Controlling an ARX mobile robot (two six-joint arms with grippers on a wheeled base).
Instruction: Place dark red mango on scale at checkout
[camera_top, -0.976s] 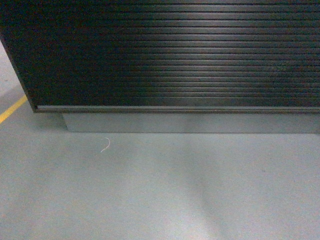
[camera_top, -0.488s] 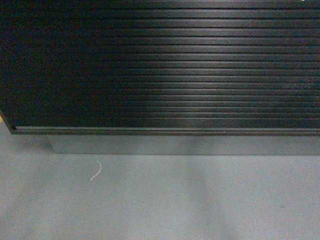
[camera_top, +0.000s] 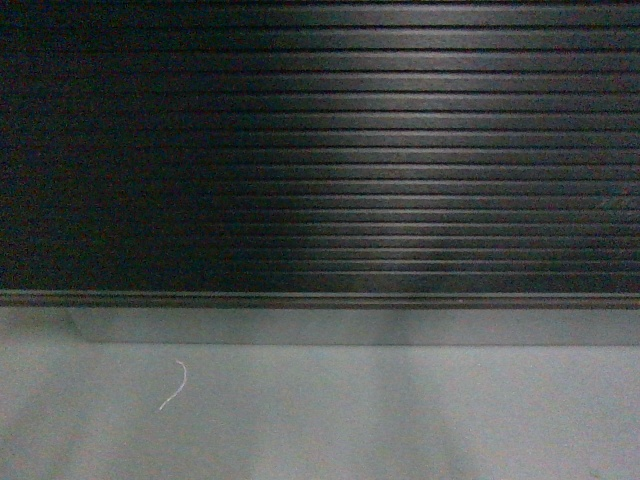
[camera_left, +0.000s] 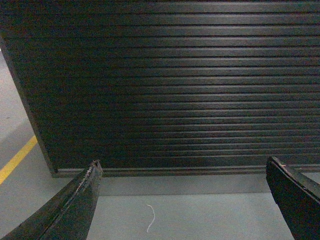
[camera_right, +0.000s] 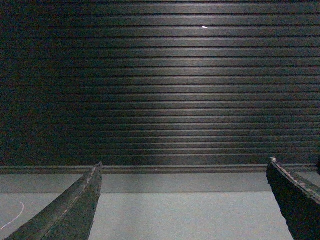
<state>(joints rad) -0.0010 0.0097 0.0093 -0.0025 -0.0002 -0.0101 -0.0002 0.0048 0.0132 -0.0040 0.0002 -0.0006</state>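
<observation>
The black horizontally ribbed checkout front (camera_top: 330, 150) fills most of every frame above the grey floor (camera_top: 400, 420). My left end effector (camera_left: 182, 200) and right end effector (camera_right: 182, 200) both gape wide, empty. A thin white thread (camera_top: 175, 385) lies lower left. No mango or scale shows.

One checkout (camera_top: 330, 150), one white thread (camera_top: 174, 385), two hands.
</observation>
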